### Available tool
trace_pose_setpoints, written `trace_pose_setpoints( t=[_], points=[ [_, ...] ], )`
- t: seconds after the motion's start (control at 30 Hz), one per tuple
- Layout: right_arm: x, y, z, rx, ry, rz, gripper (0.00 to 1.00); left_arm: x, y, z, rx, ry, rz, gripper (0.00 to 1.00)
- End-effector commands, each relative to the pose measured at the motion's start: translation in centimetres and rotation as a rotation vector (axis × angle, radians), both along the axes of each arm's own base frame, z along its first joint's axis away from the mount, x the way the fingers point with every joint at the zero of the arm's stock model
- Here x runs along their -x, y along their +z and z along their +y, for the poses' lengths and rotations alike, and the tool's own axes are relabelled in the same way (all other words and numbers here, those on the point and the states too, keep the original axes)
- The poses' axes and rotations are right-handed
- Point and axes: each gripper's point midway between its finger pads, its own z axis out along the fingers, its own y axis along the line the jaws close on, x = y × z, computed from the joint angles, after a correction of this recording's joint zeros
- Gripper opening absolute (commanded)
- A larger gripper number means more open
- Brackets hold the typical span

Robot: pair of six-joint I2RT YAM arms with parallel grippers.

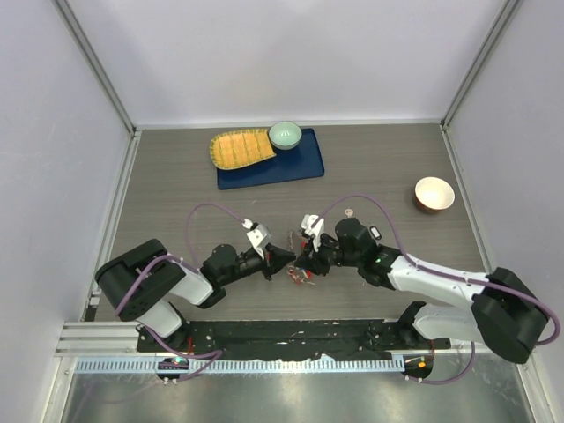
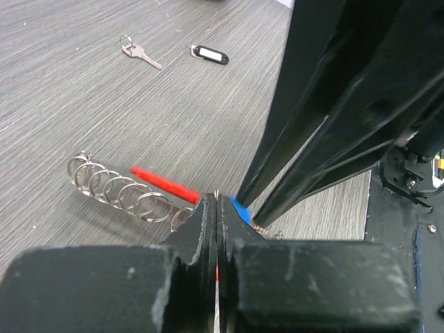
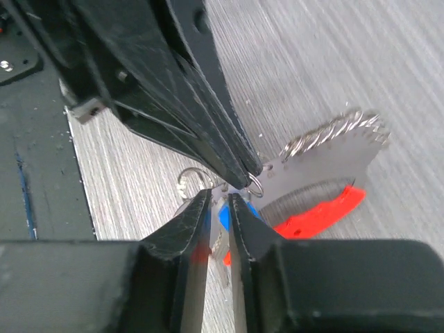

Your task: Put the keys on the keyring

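The keyring hangs above the table as a chain of grey metal rings (image 2: 118,191) with a long red tag (image 2: 163,184). It also shows in the right wrist view (image 3: 333,132), with the red tag (image 3: 322,211) beside it. My left gripper (image 2: 218,202) is shut on a thin end ring (image 3: 255,186) of the keyring. My right gripper (image 3: 220,198) is slightly open at the blue-headed key (image 3: 225,216), tip to tip with the left fingers (image 3: 215,139). The blue key (image 2: 241,206) peeks out beside the left jaws. A bit of red (image 3: 227,258) shows below it. In the top view both grippers (image 1: 286,258) (image 1: 304,263) meet over the cluster (image 1: 302,276).
A bare silver key (image 2: 139,52) and a black tag (image 2: 210,54) lie farther off on the table. A blue tray (image 1: 300,163) with a yellow mat (image 1: 240,148) and a green bowl (image 1: 285,134) sits at the back. A tan bowl (image 1: 434,194) stands at the right.
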Motion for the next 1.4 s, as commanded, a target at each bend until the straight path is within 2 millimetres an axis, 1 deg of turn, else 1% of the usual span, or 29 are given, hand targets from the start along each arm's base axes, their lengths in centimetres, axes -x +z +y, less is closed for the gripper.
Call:
trace_pose_setpoints(
  t=[0.0, 0.03, 0.07, 0.13, 0.17, 0.27, 0.3, 0.37, 0.5, 0.63, 0.67, 0.73, 0.77, 0.83, 0.87, 0.93, 0.97, 1.03, 1.07, 1.13, 1.2, 1.23, 1.27, 1.33, 1.37],
  points=[
    [-0.1, 4.4, 0.0, -0.062, -0.002, -0.081, 0.29, -0.7, 5.2, 0.3, 0.147, 0.046, -0.187, 0.00],
    [-0.7, 4.6, -0.5, -0.049, -0.043, -0.095, 0.32, -0.9, 5.3, 0.4, 0.148, 0.057, -0.185, 0.00],
    [-0.9, 5.2, -1.0, -0.053, -0.067, -0.115, 0.34, -0.9, 5.2, 0.4, 0.146, 0.060, -0.182, 0.00],
    [-1.7, 5.4, -2.0, -0.034, -0.126, -0.129, 0.40, -1.1, 4.9, 0.7, 0.132, 0.076, -0.176, 0.00],
    [-2.5, 5.9, -2.7, -0.032, -0.182, -0.149, 0.41, -1.2, 4.8, 0.7, 0.127, 0.078, -0.176, 0.00],
    [-3.8, 6.3, -3.7, -0.024, -0.273, -0.150, 0.50, -1.3, 4.7, 0.7, 0.116, 0.081, -0.177, 0.00],
    [-4.0, 6.4, -3.8, -0.029, -0.297, -0.133, 0.52, -1.4, 4.9, 0.6, 0.116, 0.081, -0.179, 0.00],
    [-4.2, 6.4, -3.8, -0.030, -0.310, -0.127, 0.53, -1.3, 5.0, 0.6, 0.119, 0.080, -0.181, 0.00],
    [-4.1, 5.3, -3.4, -0.016, -0.295, -0.099, 0.53, -1.4, 5.2, 0.6, 0.122, 0.084, -0.191, 0.00],
    [-4.3, 5.1, -3.3, -0.022, -0.302, -0.094, 0.53, -1.9, 5.3, 0.7, 0.108, 0.099, -0.214, 0.00],
    [-4.4, 5.2, -3.4, -0.024, -0.304, -0.099, 0.53, -2.3, 5.6, 0.6, 0.109, 0.106, -0.221, 0.00],
    [-4.6, 5.2, -3.5, -0.023, -0.318, -0.105, 0.53, -3.0, 5.2, 0.7, 0.090, 0.126, -0.209, 0.00],
    [-4.7, 5.3, -3.6, -0.023, -0.324, -0.108, 0.53, -3.6, 5.6, 0.5, 0.093, 0.134, -0.214, 0.00],
    [-5.0, 5.4, -3.9, -0.021, -0.346, -0.120, 0.53, -4.7, 5.5, 0.7, 0.086, 0.163, -0.209, 0.00],
    [-5.1, 5.4, -3.9, -0.031, -0.364, -0.106, 0.53, -5.7, 6.3, 0.8, 0.099, 0.180, -0.222, 0.00],
    [-5.5, 5.6, -4.3, -0.029, -0.398, -0.119, 0.53, -6.9, 6.5, 0.7, 0.099, 0.197, -0.214, 0.00],
    [-5.6, 5.7, -4.5, -0.032, -0.410, -0.125, 0.53, -8.0, 7.6, 0.8, 0.119, 0.218, -0.230, 0.00],
    [-6.1, 5.9, -5.0, -0.032, -0.449, -0.144, 0.53, -8.9, 8.5, 0.7, 0.142, 0.219, -0.240, 0.00],
    [-6.1, 6.2, -5.2, -0.044, -0.454, -0.154, 0.54, -9.7, 9.6, 0.7, 0.160, 0.226, -0.257, 0.00],
    [-6.5, 6.6, -5.8, -0.043, -0.490, -0.175, 0.54, -10.1, 10.1, 0.4, 0.163, 0.221, -0.266, 0.00],
    [-6.6, 6.8, -6.1, -0.045, -0.506, -0.187, 0.54, -10.3, 9.3, 0.0, 0.135, 0.212, -0.237, 0.02],
    [-6.6, 6.8, -6.3, -0.048, -0.513, -0.188, 0.54, -10.3, 8.6, 0.0, 0.125, 0.212, -0.213, 0.03],
    [-6.7, 6.6, -6.5, -0.042, -0.524, -0.190, 0.54, -10.5, 7.2, 0.4, 0.105, 0.234, -0.182, 0.04],
    [-6.7, 6.7, -6.6, -0.049, -0.530, -0.193, 0.54, -10.4, 5.5, 0.7, 0.080, 0.251, -0.149, 0.04],
    [-6.7, 6.6, -6.7, -0.048, -0.535, -0.194, 0.54, -10.5, 3.6, 1.3, 0.047, 0.276, -0.114, 0.04]
  ],
)
